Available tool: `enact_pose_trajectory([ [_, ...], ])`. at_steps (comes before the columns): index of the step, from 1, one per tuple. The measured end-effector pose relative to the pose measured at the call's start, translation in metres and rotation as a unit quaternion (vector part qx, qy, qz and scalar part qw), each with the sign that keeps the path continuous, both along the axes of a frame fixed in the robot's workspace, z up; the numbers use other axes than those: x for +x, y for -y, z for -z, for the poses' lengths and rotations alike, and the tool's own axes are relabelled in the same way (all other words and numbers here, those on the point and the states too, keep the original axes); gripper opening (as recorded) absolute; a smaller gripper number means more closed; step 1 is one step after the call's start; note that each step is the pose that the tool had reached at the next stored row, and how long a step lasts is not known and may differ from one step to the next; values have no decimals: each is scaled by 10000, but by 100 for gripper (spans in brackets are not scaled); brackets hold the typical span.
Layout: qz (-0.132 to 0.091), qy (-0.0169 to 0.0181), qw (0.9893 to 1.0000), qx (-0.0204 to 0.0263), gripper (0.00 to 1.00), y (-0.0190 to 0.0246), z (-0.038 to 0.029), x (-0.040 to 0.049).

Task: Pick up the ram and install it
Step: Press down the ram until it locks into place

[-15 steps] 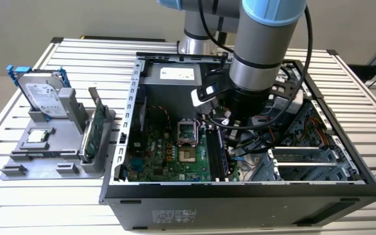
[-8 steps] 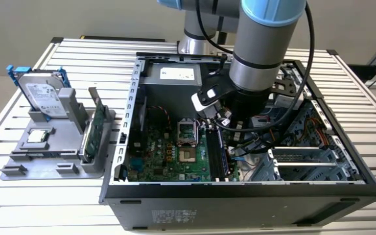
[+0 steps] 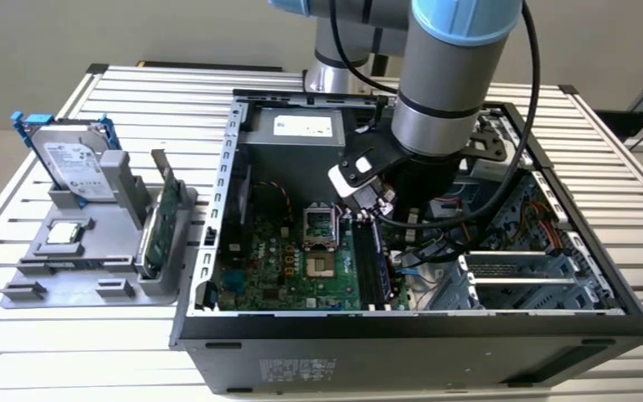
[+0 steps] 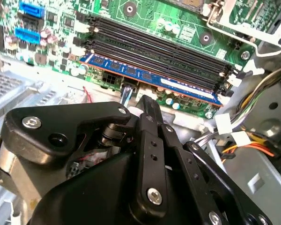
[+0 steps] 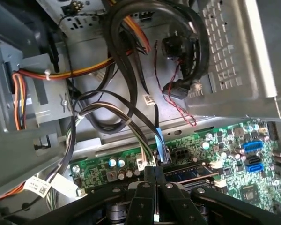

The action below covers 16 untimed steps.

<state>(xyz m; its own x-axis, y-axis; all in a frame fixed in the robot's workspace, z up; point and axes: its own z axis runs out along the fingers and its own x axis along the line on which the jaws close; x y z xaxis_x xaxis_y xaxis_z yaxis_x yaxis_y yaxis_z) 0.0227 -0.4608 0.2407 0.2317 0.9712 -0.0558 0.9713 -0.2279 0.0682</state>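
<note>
Jaws of gripper (image 4: 145,105) pressed together w/ nothing between, just above ram (image 4: 150,77), which sits in outermost slot on motherboard (image 3: 288,268) inside PC case (image 3: 411,335).

open computer case (image 3: 228,180) sits on the table (image 3: 131,88); parts holder (image 3: 70,264) with hard drive (image 3: 74,163) on the exterior view's left.

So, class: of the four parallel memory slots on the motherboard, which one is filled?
The outermost slot, nearest the gripper: it holds the ram, a blue stick. The other three are bare black channels.
</note>
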Motion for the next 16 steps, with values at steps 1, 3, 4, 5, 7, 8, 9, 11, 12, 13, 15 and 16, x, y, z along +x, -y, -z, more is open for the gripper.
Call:
enact_pose_trajectory([
  [1, 0, 0, 10000, 0, 0, 0, 0, 0],
  [3, -1, 0, 10000, 0, 0, 0, 0, 0],
  [4, -2, -7, 10000, 0, 0, 0, 0, 0],
  [5, -5, -22, 10000, -1, 0, 0, -1, 0],
  [7, -16, -59, 10000, -1, 0, 1, 3, -1],
  [8, -36, -70, 10000, -1, 0, 0, 5, -1],
  [9, -82, -72, 9999, -2, 0, 0, 7, -2],
  [11, -211, -73, 9998, -2, 0, 0, 12, -3],
  [12, -271, -73, 9996, -1, 0, 0, 13, -3],
  [13, -324, -74, 9994, -1, 0, 0, 14, -4],
  [15, -420, -79, 9991, 1, 0, 0, 16, -5],
  [16, -459, -83, 9989, 2, 0, -1, 16, -6],
])
